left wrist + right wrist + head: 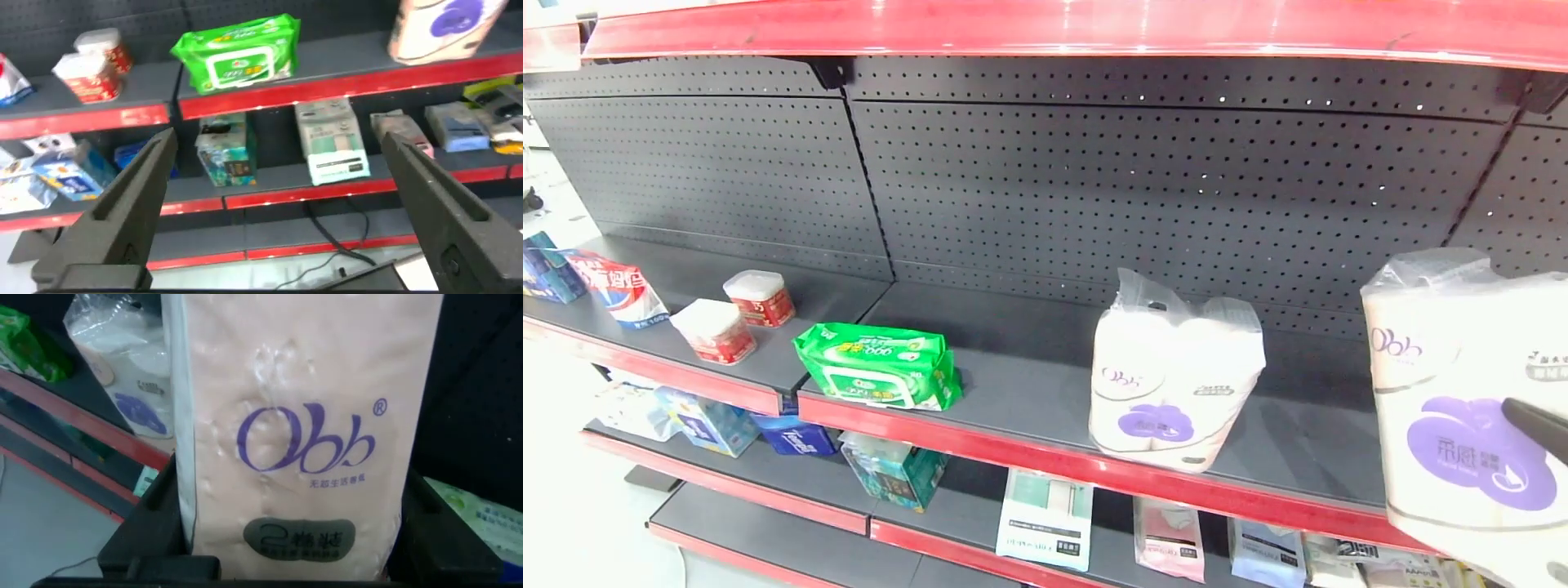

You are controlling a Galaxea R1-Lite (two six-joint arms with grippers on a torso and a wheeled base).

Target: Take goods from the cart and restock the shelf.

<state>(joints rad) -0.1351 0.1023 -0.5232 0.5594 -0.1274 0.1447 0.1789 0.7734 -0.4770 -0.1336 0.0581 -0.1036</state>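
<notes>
The right jaws pinch a pack of toilet rolls (294, 416) from both sides, the plastic wrap sitting snug between the two dark fingers. The pack is carried upright at the right end of the middle shelf (1029, 384), at about the height of its red front lip, and is not yet set down. The left jaws are spread wide with nothing between them and hang low in front of the shelving, facing the lower tiers.

Just to the left of the carried pack, and apart from it, a second pack of toilet rolls (1172, 376) of the same kind stands at the shelf's front edge. Further left lie a green wipes pack (878, 363) and two small red-and-white tubs (735, 314); bare board lies between them.

By my reading the restocking is partly done: one pack is shelved and one is in the grip, awaiting a spot beside its twin. How much is left in the cart I cannot tell.
</notes>
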